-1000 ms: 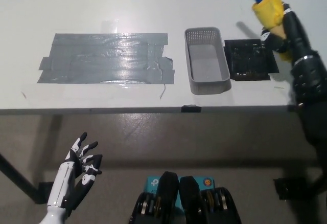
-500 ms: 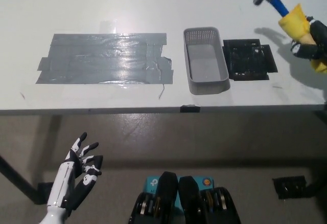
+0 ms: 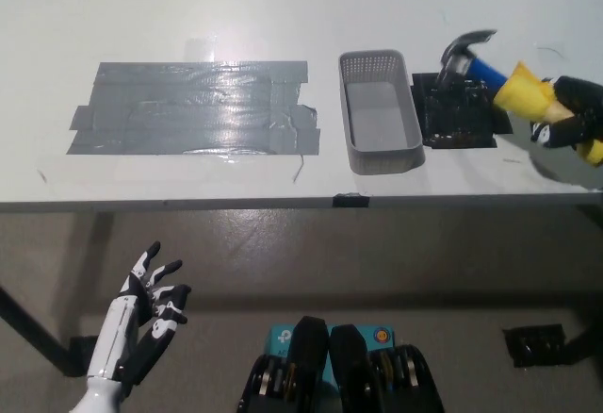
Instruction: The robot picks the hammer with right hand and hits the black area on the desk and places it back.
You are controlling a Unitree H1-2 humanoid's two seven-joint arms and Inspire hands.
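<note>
Right hand (image 3: 573,119) clamped on hammer (image 3: 499,78), head over the black area (image 3: 460,111) beside the basket (image 3: 380,111) on the desk (image 3: 283,8); left hand (image 3: 151,305) spread open below.

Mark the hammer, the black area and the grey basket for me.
hammer (image 3: 464,56): head view, on its metal head, over the black patch.
black area (image 3: 458,123): head view, on the middle of the patch.
grey basket (image 3: 381,116): head view, on its bare floor.
</note>
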